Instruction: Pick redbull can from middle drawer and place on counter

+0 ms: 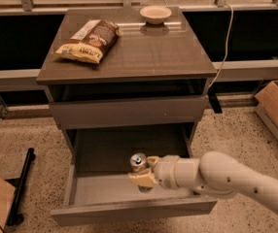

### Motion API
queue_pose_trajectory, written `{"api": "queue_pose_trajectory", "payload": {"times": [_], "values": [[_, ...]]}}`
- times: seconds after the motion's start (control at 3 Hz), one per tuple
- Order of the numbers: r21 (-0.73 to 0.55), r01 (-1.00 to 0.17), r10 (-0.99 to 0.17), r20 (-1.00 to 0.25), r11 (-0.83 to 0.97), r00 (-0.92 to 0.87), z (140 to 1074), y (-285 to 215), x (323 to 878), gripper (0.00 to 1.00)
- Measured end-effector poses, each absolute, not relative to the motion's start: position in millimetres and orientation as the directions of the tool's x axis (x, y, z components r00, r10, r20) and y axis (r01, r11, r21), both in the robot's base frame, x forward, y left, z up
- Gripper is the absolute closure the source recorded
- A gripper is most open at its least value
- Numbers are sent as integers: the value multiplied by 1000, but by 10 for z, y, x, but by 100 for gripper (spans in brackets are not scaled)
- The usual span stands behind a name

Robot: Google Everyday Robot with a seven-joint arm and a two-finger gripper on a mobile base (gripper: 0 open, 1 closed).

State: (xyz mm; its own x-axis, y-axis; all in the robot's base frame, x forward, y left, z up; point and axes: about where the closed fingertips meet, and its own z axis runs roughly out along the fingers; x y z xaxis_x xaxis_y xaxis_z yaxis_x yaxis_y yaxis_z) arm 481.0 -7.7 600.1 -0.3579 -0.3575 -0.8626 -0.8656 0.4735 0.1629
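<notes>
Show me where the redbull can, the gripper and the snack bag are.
redbull can (138, 159), camera view, on its silver lid.
gripper (141, 171), camera view, midway between its fingertips, inside the open middle drawer (112, 152).
snack bag (88, 41), camera view, the bag's middle.

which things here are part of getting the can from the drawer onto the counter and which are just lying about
For the job: can; open middle drawer that it is in; gripper, reaching into the drawer and closed on the can; counter.

Just lying about: chip bag and bowl on the counter; cardboard box on the floor at the right.
</notes>
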Motion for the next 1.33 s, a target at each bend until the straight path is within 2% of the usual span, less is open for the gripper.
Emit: {"api": "queue_pose_trajectory", "payload": {"times": [0.33,0.67,1.0,1.33], "values": [[35,-890,-406,-881,455,-242,7061,-423,4651,100],[-100,-849,-445,-880,519,-168,8123,-846,4891,100],[-175,-764,-449,-878,621,-164,8752,-1399,5416,100],[-205,-733,-440,-887,648,-142,9079,-1531,5695,100]]}}
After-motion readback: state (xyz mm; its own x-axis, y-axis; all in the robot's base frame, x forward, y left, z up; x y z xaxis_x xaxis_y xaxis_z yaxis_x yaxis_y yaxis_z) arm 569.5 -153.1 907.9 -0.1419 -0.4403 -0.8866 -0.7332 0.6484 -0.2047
